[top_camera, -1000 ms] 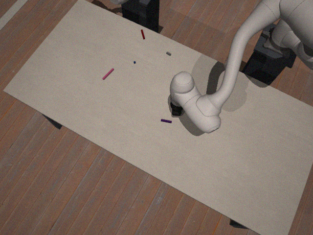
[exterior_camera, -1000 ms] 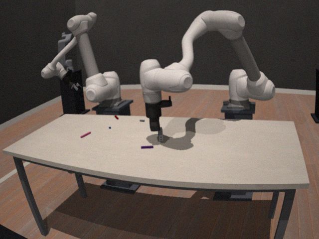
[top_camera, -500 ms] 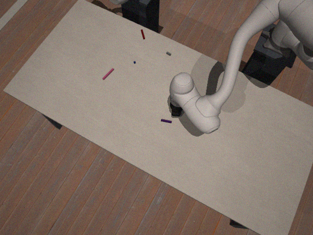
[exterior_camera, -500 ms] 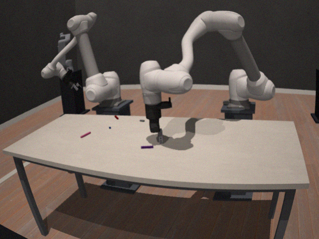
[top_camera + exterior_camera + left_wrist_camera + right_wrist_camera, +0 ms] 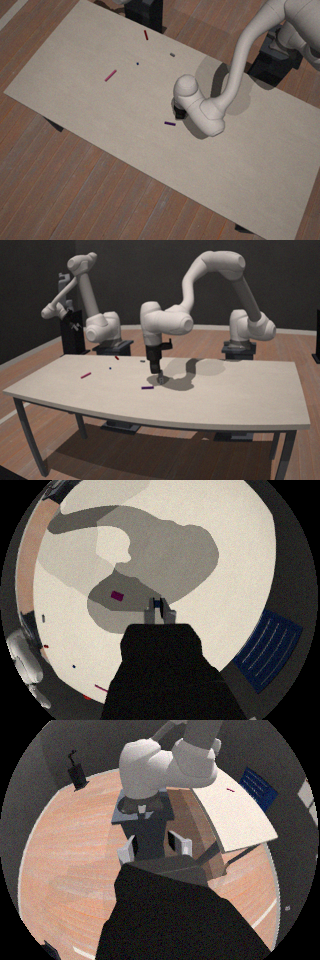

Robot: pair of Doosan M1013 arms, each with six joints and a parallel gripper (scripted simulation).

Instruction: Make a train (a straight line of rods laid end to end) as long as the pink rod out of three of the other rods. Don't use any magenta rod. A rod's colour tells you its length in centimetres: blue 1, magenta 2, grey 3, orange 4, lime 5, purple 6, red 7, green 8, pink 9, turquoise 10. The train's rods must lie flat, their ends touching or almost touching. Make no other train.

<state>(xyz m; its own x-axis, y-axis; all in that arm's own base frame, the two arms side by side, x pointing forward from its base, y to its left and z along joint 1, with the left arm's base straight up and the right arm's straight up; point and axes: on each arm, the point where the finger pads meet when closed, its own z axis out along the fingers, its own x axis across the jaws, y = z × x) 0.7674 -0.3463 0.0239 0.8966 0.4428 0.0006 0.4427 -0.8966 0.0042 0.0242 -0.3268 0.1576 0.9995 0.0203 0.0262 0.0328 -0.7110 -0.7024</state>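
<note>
The left wrist view shows a magenta rod (the purple one in the top view) and the left gripper pinching a blue rod. The right gripper is spread, off the table. The pink rod lies flat, apart from the others.

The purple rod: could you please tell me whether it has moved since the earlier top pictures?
No, the purple rod lies at the same place relative to the table's edge.
</note>
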